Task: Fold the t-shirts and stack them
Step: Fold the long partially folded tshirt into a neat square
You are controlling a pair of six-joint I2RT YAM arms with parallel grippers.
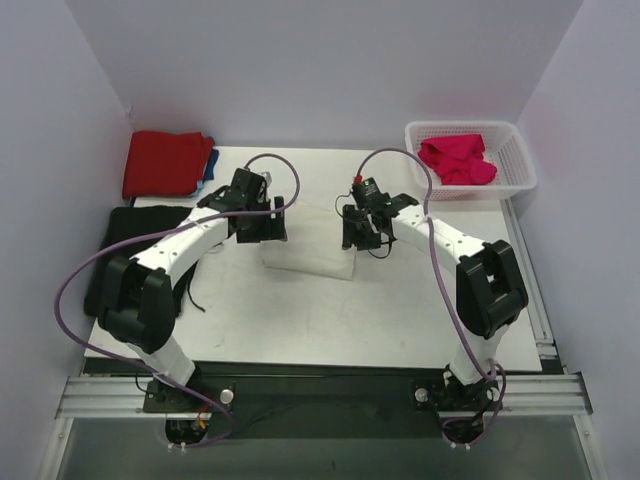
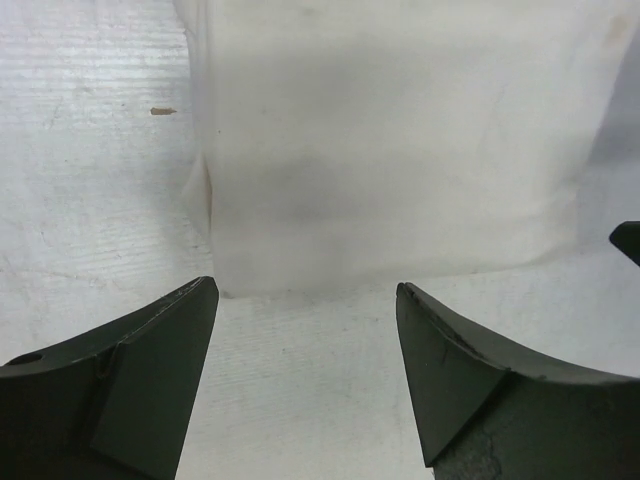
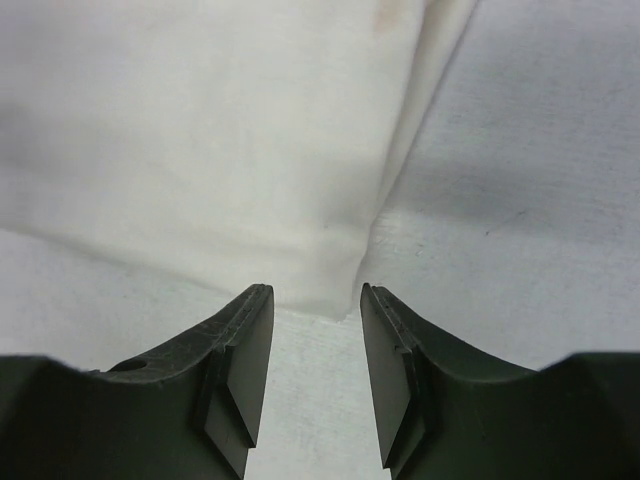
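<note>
Top view — located cream-white t-shirt (image 1: pixel 310 255) folded flat at table centre, flanked by left gripper (image 1: pixel 266 230) and right gripper (image 1: pixel 355 238); noted red t-shirt (image 1: pixel 165 163) folded back left, magenta t-shirt (image 1: pixel 457 160) in basket (image 1: pixel 470 191) back right. Left wrist: read fingers (image 2: pixel 150 380) as spread wide, empty, just short of the cloth's near edge. Right wrist: read fingers (image 3: pixel 240 370) as parted more narrowly, likewise empty, cloth corner just ahead of the tips. Judged best to lower both together, slip under every layer at the near corners, close at once, then lift evenly — so avoiding an uneven pull that could spoil the fold.
</note>
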